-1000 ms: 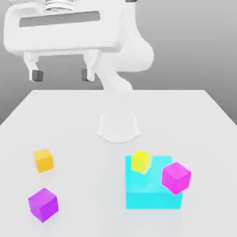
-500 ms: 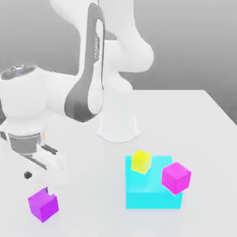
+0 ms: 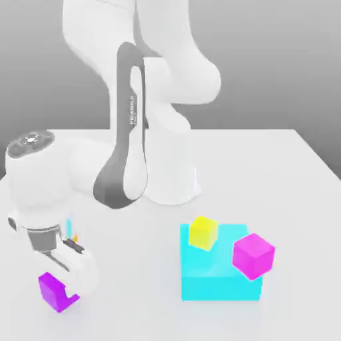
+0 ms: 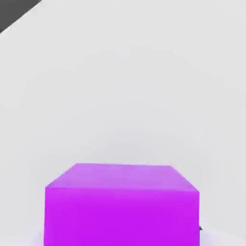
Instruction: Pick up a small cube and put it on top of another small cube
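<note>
The glossy white, rounded arm [image 3: 126,160] with its dark grey elbow band bends low over the matte white table [image 3: 293,186]. Its gripper [image 3: 66,283] sits at the smooth, flat-shaded purple cube [image 3: 54,292] near the table's front edge on the exterior view's left. One white finger [image 3: 83,266] stands against the cube's side that faces the exterior view's right, overlapping its corner. Whether the jaws are spread around the cube or already pressing on it I cannot tell. In the hand view the purple cube [image 4: 120,204] looms close with sharp edges and a plain, unmarked top, resting on the table.

On the exterior view's right lies a flat cyan square block [image 3: 220,266]. A small yellow cube [image 3: 204,233] sits tilted on its far corner, and a magenta cube [image 3: 254,255] sits tilted at the edge on the exterior view's right.

Compared with half a second ago, the wrist has come lower and the finger now covers part of the purple cube, which has shifted and turned slightly. A thin sliver of orange [image 3: 78,236] shows beside the wrist, where an orange cube stood in the open a second ago. The yellow and magenta cubes and the cyan block have not moved.
</note>
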You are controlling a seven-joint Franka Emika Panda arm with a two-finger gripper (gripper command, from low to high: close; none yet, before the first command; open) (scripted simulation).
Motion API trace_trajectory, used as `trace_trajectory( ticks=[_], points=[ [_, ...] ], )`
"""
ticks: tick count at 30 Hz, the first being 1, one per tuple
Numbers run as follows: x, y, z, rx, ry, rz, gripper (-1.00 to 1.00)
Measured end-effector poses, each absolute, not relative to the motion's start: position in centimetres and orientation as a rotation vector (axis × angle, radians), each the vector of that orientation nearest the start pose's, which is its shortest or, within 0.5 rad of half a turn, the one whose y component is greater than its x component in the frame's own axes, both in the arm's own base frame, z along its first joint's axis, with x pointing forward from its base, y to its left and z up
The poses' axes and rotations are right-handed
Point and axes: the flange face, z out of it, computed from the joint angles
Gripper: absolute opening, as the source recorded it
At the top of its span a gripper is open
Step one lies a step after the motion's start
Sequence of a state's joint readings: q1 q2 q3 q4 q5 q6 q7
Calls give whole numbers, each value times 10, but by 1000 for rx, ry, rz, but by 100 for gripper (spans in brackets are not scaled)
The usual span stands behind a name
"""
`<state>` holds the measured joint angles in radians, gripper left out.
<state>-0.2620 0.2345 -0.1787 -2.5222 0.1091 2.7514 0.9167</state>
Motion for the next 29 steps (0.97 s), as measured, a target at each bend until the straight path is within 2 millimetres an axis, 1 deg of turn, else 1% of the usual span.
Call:
trace_trajectory(
  ticks=[1,4,6,7,9,12,15,17,20,21,22,25,26,29],
  points=[
    [418,-194,199,-2392,2032,1,-100],
    [433,-145,220,-2591,1760,6,-100],
    [441,-105,233,-2723,1540,9,-100],
    [444,-81,239,-2790,1412,10,-100],
    [446,-39,251,-2897,1171,11,-100],
    [441,16,269,-3016,815,12,-100],
    [429,61,287,-3090,474,11,-100],
    [418,89,298,-3119,248,9,-100],
    [396,134,314,-3132,-115,6,-100],
    [390,145,316,-3129,-213,4,-100],
    [387,151,309,-3127,-262,4,-100],
    [384,156,274,-3125,-305,3,-100],
    [384,156,263,-3125,-308,2,100],
    [384,156,263,-3125,-308,2,100]
  ],
)
